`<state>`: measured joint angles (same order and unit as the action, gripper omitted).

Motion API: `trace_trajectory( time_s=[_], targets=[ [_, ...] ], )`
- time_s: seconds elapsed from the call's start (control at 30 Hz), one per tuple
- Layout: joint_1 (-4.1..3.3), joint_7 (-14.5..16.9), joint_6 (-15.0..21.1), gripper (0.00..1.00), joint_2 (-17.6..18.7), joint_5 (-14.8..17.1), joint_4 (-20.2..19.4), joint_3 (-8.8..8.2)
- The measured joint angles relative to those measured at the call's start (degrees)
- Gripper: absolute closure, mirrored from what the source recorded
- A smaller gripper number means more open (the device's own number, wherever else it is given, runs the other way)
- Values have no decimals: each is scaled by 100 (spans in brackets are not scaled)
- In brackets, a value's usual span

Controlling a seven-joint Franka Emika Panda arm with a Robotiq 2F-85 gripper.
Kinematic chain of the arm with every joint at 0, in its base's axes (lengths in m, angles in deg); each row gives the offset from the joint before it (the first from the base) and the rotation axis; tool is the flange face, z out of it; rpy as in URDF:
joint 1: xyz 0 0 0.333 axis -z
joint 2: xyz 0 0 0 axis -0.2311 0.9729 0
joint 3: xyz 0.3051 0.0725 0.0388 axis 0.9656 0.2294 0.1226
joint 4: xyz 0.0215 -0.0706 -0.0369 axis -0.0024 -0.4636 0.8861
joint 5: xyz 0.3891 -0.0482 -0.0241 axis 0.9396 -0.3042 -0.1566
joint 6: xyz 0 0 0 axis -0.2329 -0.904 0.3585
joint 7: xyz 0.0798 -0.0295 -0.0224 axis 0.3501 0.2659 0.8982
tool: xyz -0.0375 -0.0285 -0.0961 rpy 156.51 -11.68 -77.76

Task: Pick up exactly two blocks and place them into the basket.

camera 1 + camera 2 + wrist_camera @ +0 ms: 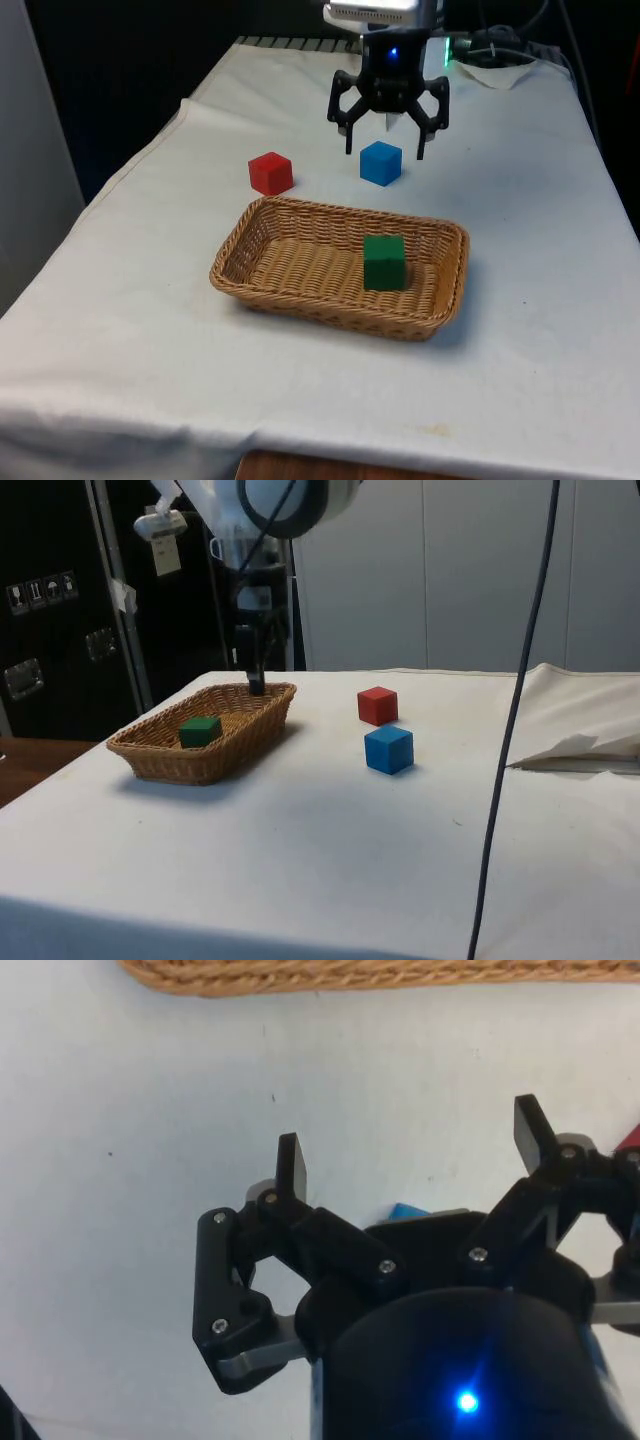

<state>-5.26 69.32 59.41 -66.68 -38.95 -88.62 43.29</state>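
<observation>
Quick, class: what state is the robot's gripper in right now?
Black two-finger gripper: open, holding nothing, above the white cloth by the basket's far rim.

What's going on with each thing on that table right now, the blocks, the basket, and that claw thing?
Green block: lying inside the basket.
Basket: upright on the cloth, holding one block.
Blue block: on the cloth.
Red block: on the cloth, untouched.
Tool: open, holding nothing.

Green block [201, 730] inside wicker basket [160, 762]; red block [377, 705] and blue block [388, 749] near each other on desk [300, 850]; tool [255, 678] at basket's far rim.
</observation>
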Motion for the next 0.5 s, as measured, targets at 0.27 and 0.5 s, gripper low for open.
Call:
trace_trajectory(
  time_s=[0.27,0.5],
  targets=[
    [0,-69,155,0,-29,0,-292,-11],
    [6,-57,321,0,-155,0,-625,-69]
  ],
)
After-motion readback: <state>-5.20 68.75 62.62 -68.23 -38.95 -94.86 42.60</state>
